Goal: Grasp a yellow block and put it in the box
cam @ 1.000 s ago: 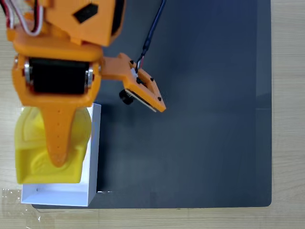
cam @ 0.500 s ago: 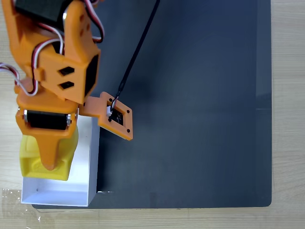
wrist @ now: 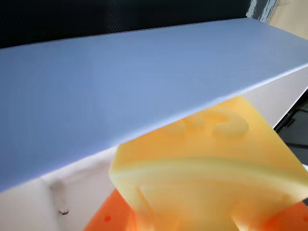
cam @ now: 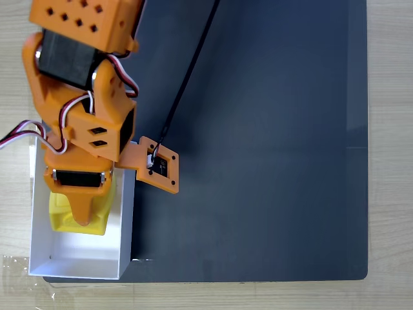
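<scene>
Fingers (cam: pixel 82 216) grip the yellow block (cam: pixel 64 218) inside the box (cam: pixel 122 219); its stud apparently faces sideways.

So the whole workspace sits on a big dark mat (cam: pixel 258 142), matte blue-grey, covering most of a light wood tabletop (cam: pixel 390 155) that shows as a strip down the right side, along the bottom and at the left edge of the fixed view. There's a crinkly clear patch (cam: pixel 16 274) on the wood at the bottom left corner, probably tape or plastic film, hard to tell.
</scene>
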Robot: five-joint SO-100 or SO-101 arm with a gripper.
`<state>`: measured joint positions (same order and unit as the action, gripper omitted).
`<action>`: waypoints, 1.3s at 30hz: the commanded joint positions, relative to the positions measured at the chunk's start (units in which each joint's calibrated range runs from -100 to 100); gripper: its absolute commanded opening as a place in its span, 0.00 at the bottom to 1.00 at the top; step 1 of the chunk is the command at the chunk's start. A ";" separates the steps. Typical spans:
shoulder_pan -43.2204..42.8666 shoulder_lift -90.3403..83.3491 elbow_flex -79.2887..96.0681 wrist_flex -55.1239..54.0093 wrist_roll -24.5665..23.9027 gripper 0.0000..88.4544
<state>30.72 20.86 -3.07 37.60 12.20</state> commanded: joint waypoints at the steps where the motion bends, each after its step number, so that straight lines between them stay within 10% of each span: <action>1: 0.50 -1.11 -3.94 -0.08 -0.14 0.32; 19: -3.96 -15.86 -3.31 2.54 -1.50 0.43; 30: -12.29 -42.81 -2.40 20.25 -7.80 0.01; 39: -21.21 -66.45 16.32 28.02 -7.27 0.02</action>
<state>11.65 -35.78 5.78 64.78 4.65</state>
